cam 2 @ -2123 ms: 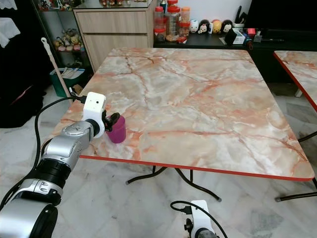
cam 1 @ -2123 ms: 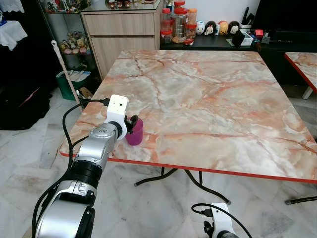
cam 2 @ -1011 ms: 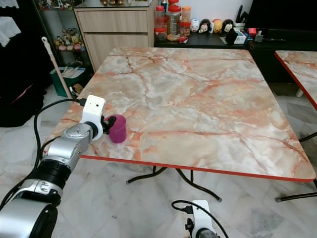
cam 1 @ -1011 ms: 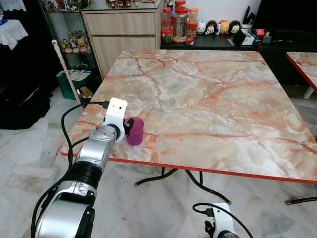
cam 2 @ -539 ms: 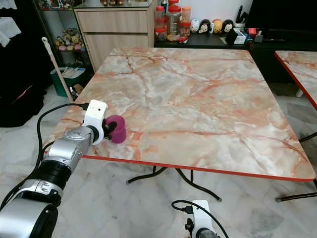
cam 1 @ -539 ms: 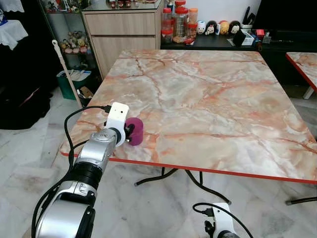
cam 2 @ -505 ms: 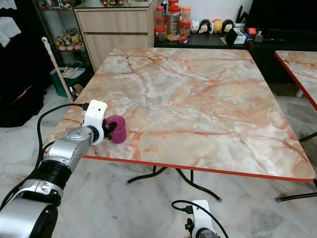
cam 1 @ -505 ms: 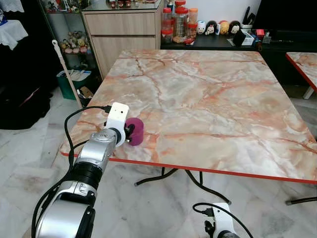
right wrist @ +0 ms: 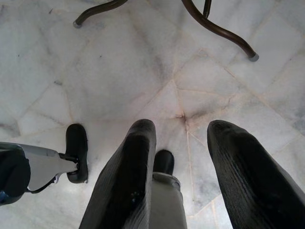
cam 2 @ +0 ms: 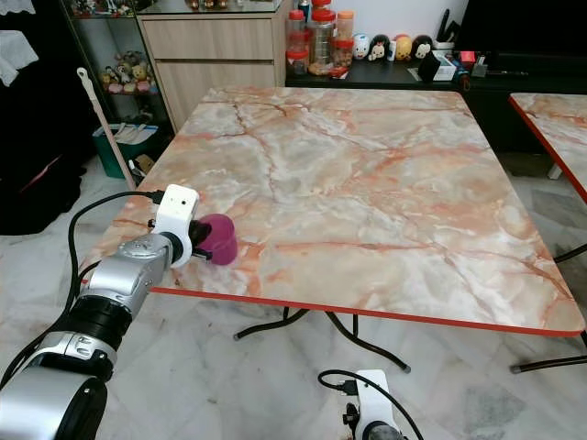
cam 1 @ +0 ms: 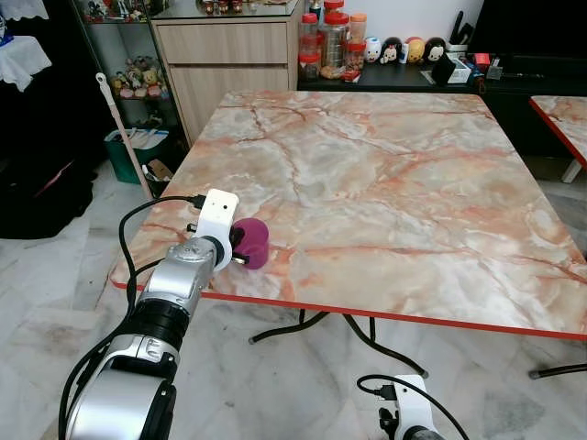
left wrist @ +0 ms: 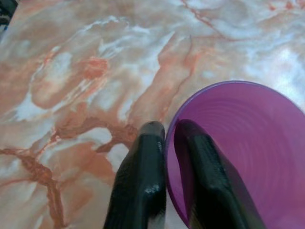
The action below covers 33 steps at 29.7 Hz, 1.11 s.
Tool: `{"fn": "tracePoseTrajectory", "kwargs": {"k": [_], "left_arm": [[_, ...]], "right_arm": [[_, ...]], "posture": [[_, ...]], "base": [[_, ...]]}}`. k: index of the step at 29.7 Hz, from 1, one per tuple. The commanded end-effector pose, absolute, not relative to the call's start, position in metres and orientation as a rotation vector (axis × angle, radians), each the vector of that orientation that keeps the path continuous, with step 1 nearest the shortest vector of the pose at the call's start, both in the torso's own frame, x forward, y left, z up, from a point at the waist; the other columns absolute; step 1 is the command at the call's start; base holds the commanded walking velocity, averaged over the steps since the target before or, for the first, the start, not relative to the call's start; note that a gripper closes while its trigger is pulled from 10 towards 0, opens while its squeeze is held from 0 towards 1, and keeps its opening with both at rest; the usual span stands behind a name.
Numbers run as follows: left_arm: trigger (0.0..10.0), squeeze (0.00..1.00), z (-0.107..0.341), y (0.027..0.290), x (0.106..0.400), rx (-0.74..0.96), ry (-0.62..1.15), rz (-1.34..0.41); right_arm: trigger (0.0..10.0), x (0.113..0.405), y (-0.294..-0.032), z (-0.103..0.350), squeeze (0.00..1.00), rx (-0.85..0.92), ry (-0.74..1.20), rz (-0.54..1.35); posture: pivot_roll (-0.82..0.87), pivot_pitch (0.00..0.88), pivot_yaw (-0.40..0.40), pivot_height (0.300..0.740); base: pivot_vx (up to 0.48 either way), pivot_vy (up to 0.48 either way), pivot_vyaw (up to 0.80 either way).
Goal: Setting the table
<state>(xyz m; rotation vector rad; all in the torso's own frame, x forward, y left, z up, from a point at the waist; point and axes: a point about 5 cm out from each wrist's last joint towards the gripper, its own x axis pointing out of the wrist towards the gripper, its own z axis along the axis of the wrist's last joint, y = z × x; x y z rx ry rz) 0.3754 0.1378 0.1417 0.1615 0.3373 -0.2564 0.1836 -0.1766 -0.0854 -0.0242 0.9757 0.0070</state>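
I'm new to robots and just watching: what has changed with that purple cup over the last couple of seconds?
The left gripper, pinching the purple cup by its rim throughout, has tipped it from upright to leaning over, its mouth turned towards the arm, at the near left corner of the marble table. It has not let go. The cup's place on the table is about the same, and the right gripper hangs idle above the floor as before.

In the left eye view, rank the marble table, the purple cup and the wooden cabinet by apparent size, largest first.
1. marble table
2. wooden cabinet, partly hidden behind the table
3. purple cup, pinched at its rim by the left gripper
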Motion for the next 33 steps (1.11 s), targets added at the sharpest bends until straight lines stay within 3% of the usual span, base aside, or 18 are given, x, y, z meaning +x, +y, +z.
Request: {"fn": "tracePoseTrajectory", "kwargs": {"k": [1, 2, 3, 10, 11, 17, 22, 24, 25, 29, 30, 33], "left_arm": [[8.4, 0.0, 0.151, 0.14, 0.378, 0.154, 0.304, -0.248], [8.4, 0.0, 0.152, 0.14, 0.378, 0.152, 0.3, -0.25], [10.0, 0.0, 0.154, 0.14, 0.378, 0.146, 0.291, -0.253], [10.0, 0.0, 0.163, 0.142, 0.377, 0.141, 0.261, -0.262], [0.0, 0.0, 0.162, 0.142, 0.376, 0.116, 0.248, -0.257], [0.0, 0.0, 0.16, 0.145, 0.372, 0.069, 0.217, -0.227], [0.0, 0.0, 0.162, 0.151, 0.366, -0.102, 0.076, -0.158], [4.5, 0.0, 0.16, 0.165, 0.36, -0.21, -0.005, -0.067], [10.0, 0.0, 0.159, 0.173, 0.358, -0.238, -0.033, -0.03], [10.0, 0.0, 0.158, 0.182, 0.354, -0.251, -0.064, 0.011], [10.0, 0.0, 0.162, 0.235, 0.341, -0.325, -0.158, 0.242], [10.0, 0.0, 0.163, 0.293, 0.319, -0.316, -0.227, 0.483]], "right_arm": [[10.0, 0.185, -0.175, -0.085, 0.0, -0.011, 0.974, 0.005], [10.0, 0.185, -0.175, -0.085, 0.0, -0.011, 0.974, 0.005], [10.0, 0.184, -0.175, -0.085, 0.0, -0.01, 0.974, 0.004], [10.0, 0.183, -0.176, -0.086, 0.0, -0.011, 0.978, 0.005], [10.0, 0.184, -0.176, -0.085, 0.0, -0.011, 0.977, 0.006], [10.0, 0.184, -0.176, -0.085, 0.0, -0.012, 0.976, 0.007], [10.0, 0.184, -0.177, -0.085, 0.0, -0.018, 0.976, 0.011], [10.0, 0.184, -0.177, -0.085, 0.0, -0.024, 0.977, 0.016], [10.0, 0.184, -0.177, -0.085, 0.0, -0.026, 0.978, 0.019], [10.0, 0.183, -0.178, -0.085, 0.0, -0.028, 0.979, 0.021], [10.0, 0.183, -0.178, -0.085, 0.0, -0.026, 0.974, 0.021], [10.0, 0.184, -0.178, -0.085, 0.0, -0.031, 0.975, 0.03]], "posture": [[0.01, 0.0, 0.045, 0.732], [0.01, 0.0, 0.045, 0.732], [0.01, 0.0, 0.046, 0.732], [0.01, 0.0, 0.046, 0.732], [0.0, 0.0, 0.047, 0.732], [0.0, 0.0, 0.045, 0.732], [0.0, 0.0, 0.039, 0.732], [0.0, 0.0, 0.036, 0.732], [0.0, 0.0, 0.036, 0.732], [0.0, 0.0, 0.038, 0.732], [0.01, 0.0, 0.031, 0.732], [0.03, 0.0, 0.023, 0.732]], "base": [[0.0, 0.0, 0.0], [0.0, 0.0, 0.0], [0.0, 0.0, 0.0], [0.0, 0.0, 0.0], [0.0, 0.0, 0.0], [0.0, 0.0, 0.0], [0.0, 0.0, 0.0], [0.0, 0.0, 0.0], [0.0, 0.0, 0.0], [0.0, 0.0, 0.0], [0.0, 0.0, 0.0], [0.0, 0.0, 0.0]]}}
